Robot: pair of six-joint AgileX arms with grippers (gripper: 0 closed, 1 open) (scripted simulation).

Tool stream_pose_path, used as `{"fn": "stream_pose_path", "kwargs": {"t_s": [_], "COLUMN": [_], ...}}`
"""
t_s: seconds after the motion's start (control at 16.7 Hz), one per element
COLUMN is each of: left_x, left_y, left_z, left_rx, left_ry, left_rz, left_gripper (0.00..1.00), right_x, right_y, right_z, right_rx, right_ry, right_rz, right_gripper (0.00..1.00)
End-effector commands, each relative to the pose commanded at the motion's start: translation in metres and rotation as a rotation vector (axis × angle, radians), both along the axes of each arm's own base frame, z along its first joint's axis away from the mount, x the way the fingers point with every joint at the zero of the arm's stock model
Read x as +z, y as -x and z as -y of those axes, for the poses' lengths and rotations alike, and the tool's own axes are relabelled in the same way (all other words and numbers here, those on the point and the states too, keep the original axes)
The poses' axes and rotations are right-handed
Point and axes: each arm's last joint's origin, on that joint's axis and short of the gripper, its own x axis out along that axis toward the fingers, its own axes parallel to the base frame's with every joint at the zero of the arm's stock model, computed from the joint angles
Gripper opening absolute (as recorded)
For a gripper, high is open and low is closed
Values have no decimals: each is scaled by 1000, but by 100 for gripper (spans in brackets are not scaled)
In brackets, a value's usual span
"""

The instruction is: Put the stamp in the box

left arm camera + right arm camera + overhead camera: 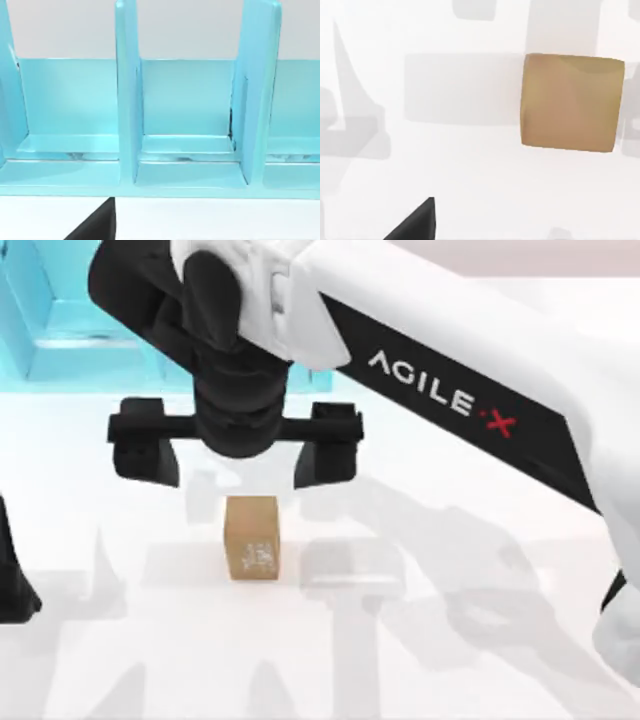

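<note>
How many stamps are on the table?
1: the stamp stands on the white table near its middle, just below the right pincer, which is open above it. None elsewhere.

Tan stamp [251, 538] — upright on table — whitish markings

White table [480, 640], stamp [251, 538], box [60, 340]

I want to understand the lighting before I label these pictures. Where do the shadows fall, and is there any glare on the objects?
Top view: soft grey shadows of the arm and right gripper spread over the white table around the stamp; no glare there. Right wrist view: pale blocky shadows beside the stamp. Left wrist view: the blue box shows faint bright sheen on its floor.
</note>
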Motion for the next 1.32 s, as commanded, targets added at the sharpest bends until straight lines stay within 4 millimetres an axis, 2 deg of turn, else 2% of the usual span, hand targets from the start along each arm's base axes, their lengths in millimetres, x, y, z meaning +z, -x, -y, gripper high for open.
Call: {"fn": "stream_pose_path", "kwargs": {"t_s": [0.3,0.84,1.02,1.32], "left_x": [0,0,0,0], "left_y": [0,0,0,0], "left_z": [0,0,0,0], "left_rx": [0,0,0,0], "left_ry": [0,0,0,0], "left_rz": [0,0,0,0], "left_gripper": [100,100,100,100], "right_x": [-32,-41,-67,-125], "right_y": [-9,-13,-19,-29], "right_z": [-11,-12,-14,-14], "right_rx": [-57,-65,-65,-65], "right_ry": [88,101,103,97], "right_rz": [-10,-11,-12,-9], "right_gripper": [100,100,100,100]}}
